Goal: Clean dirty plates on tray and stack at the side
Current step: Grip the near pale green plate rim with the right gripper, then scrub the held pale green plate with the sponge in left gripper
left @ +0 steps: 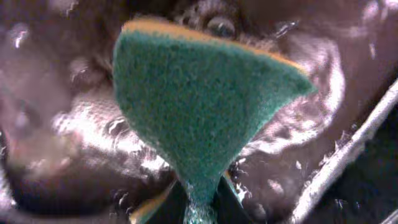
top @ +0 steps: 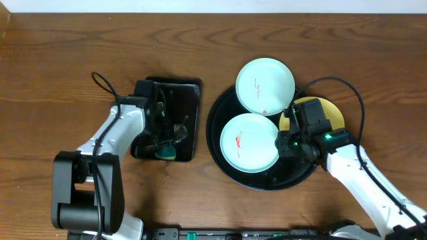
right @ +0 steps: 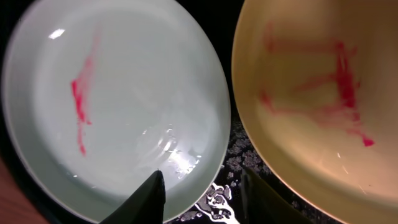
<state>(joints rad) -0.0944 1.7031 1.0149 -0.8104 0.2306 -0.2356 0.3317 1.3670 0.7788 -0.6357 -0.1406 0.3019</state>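
Your left gripper (top: 163,145) is clamped tight on the sponge (left: 199,106), ready to scrub. Your right gripper (right: 202,190), part-open and empty, hangs between the pale plate (right: 124,93) and yellow plate (right: 311,93) at the tray's (top: 267,180) right edge.

Brown wooden table (top: 53,80), grain running left-right, evenly lit. A pale strip (top: 213,4) shows beyond its far edge; can't tell what it is.

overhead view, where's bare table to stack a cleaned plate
Bare wood fills the table's far left corner, left of the small tray, and the far right corner beyond the round tray. The gap between the two trays is narrow. The round tray is crowded: three plates and the right arm.
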